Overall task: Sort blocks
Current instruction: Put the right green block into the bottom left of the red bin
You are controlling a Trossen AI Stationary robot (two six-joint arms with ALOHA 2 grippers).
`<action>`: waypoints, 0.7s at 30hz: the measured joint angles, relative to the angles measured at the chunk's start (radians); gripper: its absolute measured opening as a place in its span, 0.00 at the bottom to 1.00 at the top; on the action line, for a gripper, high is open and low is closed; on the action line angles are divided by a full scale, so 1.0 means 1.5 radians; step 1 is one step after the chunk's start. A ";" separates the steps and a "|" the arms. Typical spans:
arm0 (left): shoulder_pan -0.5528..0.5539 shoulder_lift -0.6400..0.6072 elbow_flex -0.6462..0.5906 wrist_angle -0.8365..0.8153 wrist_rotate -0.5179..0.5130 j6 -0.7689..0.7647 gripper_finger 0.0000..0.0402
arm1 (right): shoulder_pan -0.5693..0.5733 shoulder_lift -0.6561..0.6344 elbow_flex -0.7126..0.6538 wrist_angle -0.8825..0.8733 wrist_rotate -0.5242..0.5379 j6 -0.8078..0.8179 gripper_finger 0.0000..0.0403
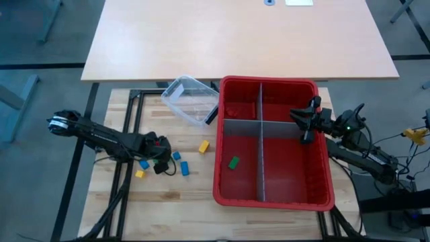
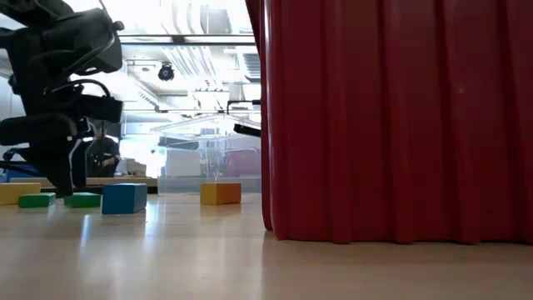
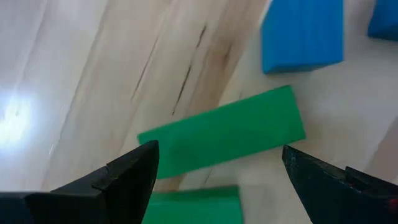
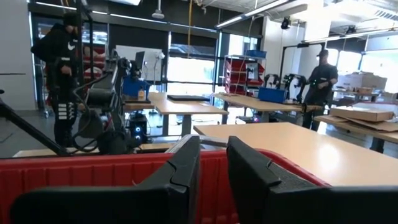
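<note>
My left gripper (image 3: 221,171) hangs open over the wooden table's left part (image 1: 160,161), pointing steeply down. A green bar block (image 3: 224,134) lies flat on the wood just beyond the fingertips and between them, untouched. A second green block (image 3: 193,205) lies nearer, and blue blocks (image 3: 303,34) lie beyond. More blue (image 1: 185,168) and yellow blocks (image 1: 203,146) lie scattered to its right. One green block (image 1: 233,162) lies in the red bin (image 1: 222,181). My right gripper (image 4: 212,165) waits above the bin, its fingers a narrow gap apart and holding nothing.
The red bin has grey dividers (image 1: 261,144) that split it into compartments; its tall wall (image 2: 391,117) fills the low view's right. A clear plastic tub (image 1: 191,99) lies behind the blocks. Another table (image 1: 235,40) stands beyond. People stand in the room behind (image 4: 59,74).
</note>
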 joint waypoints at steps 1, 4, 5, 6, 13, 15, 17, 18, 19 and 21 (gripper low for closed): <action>0.000 0.007 0.005 0.001 0.000 0.012 0.78 | 0.000 0.000 0.000 0.000 0.000 0.000 0.14; -0.001 0.030 0.034 0.002 -0.007 0.050 0.78 | 0.000 0.000 0.000 0.000 0.000 -0.001 0.12; 0.000 0.039 0.045 0.004 -0.009 0.061 0.78 | 0.000 0.000 0.000 0.000 0.000 0.000 0.12; 0.000 0.048 0.055 0.003 -0.009 0.068 0.78 | 0.000 0.000 0.000 0.000 0.000 0.000 0.12; 0.000 0.121 0.076 -0.036 0.019 0.086 0.78 | 0.000 0.000 0.000 0.000 0.000 -0.001 0.11; 0.000 0.147 0.073 -0.051 0.044 0.086 0.78 | 0.000 0.000 0.000 0.000 0.000 -0.001 0.12; 0.001 0.158 0.074 -0.042 0.048 0.090 0.78 | 0.000 0.000 -0.001 0.000 0.000 -0.001 0.13; 0.001 0.165 0.078 -0.046 0.052 0.093 0.78 | 0.000 0.000 -0.002 0.001 0.000 -0.001 0.13; 0.001 0.172 0.081 -0.037 0.053 0.097 0.78 | 0.000 0.000 -0.003 0.000 0.000 -0.001 0.14; 0.001 0.178 0.089 -0.021 0.061 0.103 0.78 | 0.000 0.000 -0.005 0.000 0.000 -0.002 0.15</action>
